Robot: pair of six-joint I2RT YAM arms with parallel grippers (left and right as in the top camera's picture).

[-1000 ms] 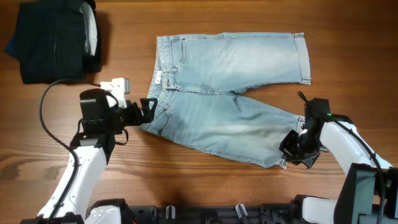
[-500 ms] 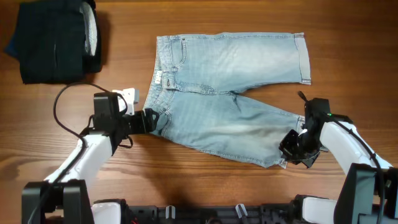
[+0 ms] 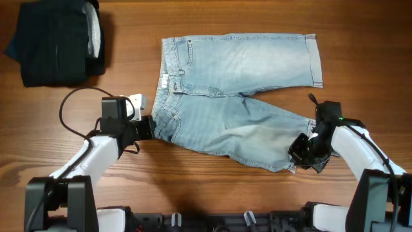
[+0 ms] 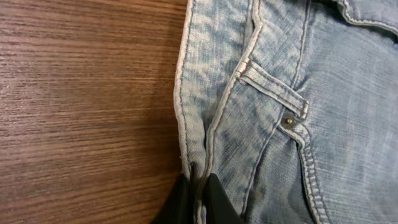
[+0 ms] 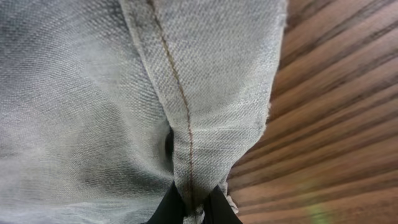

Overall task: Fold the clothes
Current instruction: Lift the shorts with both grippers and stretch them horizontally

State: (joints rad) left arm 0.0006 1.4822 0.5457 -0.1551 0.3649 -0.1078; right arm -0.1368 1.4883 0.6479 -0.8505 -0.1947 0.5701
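Note:
The clothes [image 3: 238, 96], light blue faded denim shorts, lie flat on the wooden table, waistband to the left and both legs running right. My left gripper [image 3: 153, 125] is shut on the near end of the waistband [image 4: 199, 124], whose edge is pinched between the black fingertips [image 4: 214, 199]. My right gripper [image 3: 297, 151] is shut on the hem of the near leg, with the side seam [image 5: 183, 124] bunched between its fingertips [image 5: 219, 208]. A belt loop [image 4: 270, 90] and a rivet [image 4: 286, 121] show in the left wrist view.
A black folded garment pile [image 3: 55, 42] with a white-grey edge sits at the far left corner. Bare wooden table [image 3: 212, 193] lies along the front edge and to the right of the shorts. A black cable [image 3: 71, 106] loops beside the left arm.
My left gripper moved down onto the waistband's near end and closed on it. The right gripper stayed shut on the leg hem without moving.

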